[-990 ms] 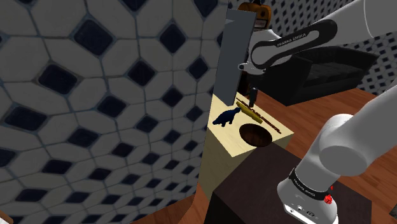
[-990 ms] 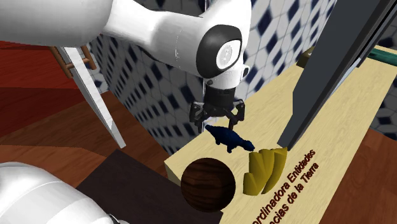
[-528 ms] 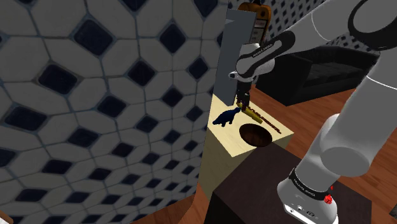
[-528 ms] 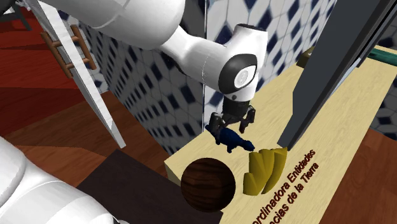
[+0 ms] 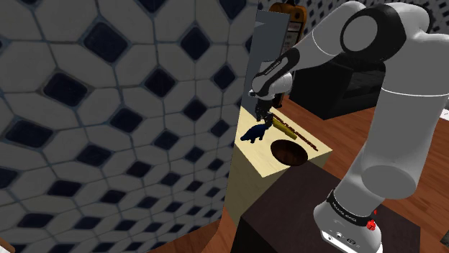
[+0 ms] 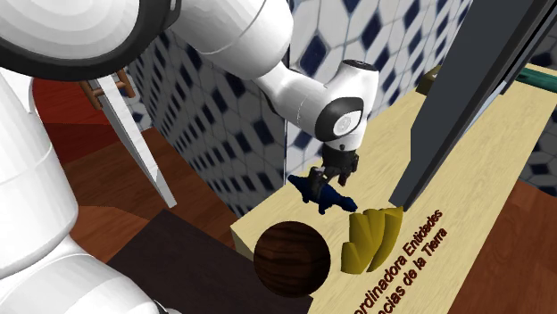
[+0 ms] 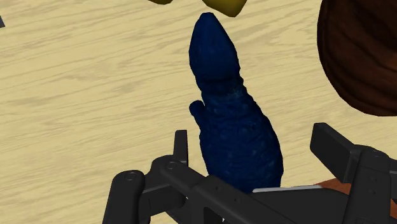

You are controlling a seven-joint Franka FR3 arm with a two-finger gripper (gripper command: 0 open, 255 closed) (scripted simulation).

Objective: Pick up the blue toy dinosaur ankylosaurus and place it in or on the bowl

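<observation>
Shoulder view: gripper (image 5: 260, 119) hangs right over the dark blue dinosaur (image 5: 253, 134) on a pale wood tabletop (image 5: 257, 156). The brown bowl (image 5: 289, 152) is near it, with a yellow thing (image 5: 285, 129) and a tall grey panel (image 5: 259, 65) close by and a tiled wall (image 5: 108, 108) behind.

Second exterior view: the dinosaur (image 6: 334, 199) sits under the gripper (image 6: 330, 178), and the bowl (image 6: 292, 259) and the yellow thing (image 6: 370, 236) are nearer the camera.

Wrist view: fingers (image 7: 181, 153) are spread either side of the dinosaur (image 7: 232, 121), not touching it.

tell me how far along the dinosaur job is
Approach looks done: the gripper is low over the blue dinosaur, jaws open either side. In hand: the grasp, not yet closed. Left: lift it off the wooden table and set it in the brown bowl.
</observation>
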